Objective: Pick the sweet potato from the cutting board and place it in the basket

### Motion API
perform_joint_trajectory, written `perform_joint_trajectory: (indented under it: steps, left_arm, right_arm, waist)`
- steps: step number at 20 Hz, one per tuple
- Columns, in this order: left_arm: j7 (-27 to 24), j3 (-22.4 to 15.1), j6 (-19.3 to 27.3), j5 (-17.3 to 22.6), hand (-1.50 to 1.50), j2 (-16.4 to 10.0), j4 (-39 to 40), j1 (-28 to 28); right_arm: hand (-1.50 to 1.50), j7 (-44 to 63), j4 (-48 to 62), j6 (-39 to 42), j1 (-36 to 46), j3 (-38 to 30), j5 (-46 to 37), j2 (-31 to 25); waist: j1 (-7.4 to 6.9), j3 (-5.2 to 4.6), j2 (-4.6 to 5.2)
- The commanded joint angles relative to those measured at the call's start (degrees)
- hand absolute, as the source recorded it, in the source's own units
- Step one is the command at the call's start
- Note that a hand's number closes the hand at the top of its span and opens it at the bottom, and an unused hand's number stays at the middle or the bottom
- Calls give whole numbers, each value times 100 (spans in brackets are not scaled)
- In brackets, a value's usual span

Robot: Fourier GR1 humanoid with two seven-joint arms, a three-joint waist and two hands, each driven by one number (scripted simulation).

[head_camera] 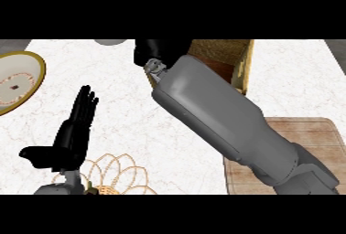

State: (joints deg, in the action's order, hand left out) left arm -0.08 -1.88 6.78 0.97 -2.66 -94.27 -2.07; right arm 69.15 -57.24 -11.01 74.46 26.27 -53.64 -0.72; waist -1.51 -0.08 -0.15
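Sweet potato hunting is hard from up here, because I cannot see it at all. The part of the cutting board (304, 137) that shows is bare wood. My big grey right arm lies across its left side and hides the rest.

My right hand (159, 51) is far out at the top, right at the left edge of the woven basket (245, 57). I think it is there so the sweet potato can go inside. The hand looks like a dark lump from this side, so I cannot tell if it is open or closed on something.

There is a red-brown patch inside the basket, next to my arm. It may be the sweet potato or just the basket's floor; I cannot tell which.

My left hand (76, 130) rests at the left with straight fingers pointing up, holding nothing. It is out of the way there. A gold-edged plate (27, 66) sits further left, and a wire rack (125, 171) sits near my left wrist.
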Motion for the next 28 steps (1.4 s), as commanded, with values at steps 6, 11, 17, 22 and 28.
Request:
perform_joint_trajectory:
  steps: [6,11,17,22,28]
  left_arm:
    - [391,249,-10,178,0,-124,-74,-364]
    - [-35,29,-2,-7,0,-3,-159,180]
    - [268,53,-73,39,0,-106,-299,127]
    - [283,7,-38,38,0,-42,-422,193]
    - [145,-58,21,-59,0,67,-264,243]
  right_arm:
    - [150,645,395,-70,-322,-167,7,69]
    - [150,589,-4,-369,-868,-54,-132,69]
    - [150,566,-5,-629,-1067,-135,-223,69]
    - [150,665,-105,-864,-1476,-400,-554,69]
    - [-150,-61,-235,-693,-1984,-742,-599,70]
  waist:
    - [81,4,23]
    - [129,5,-2]
    - [94,6,2]
    - [126,6,-5]
    - [142,7,6]
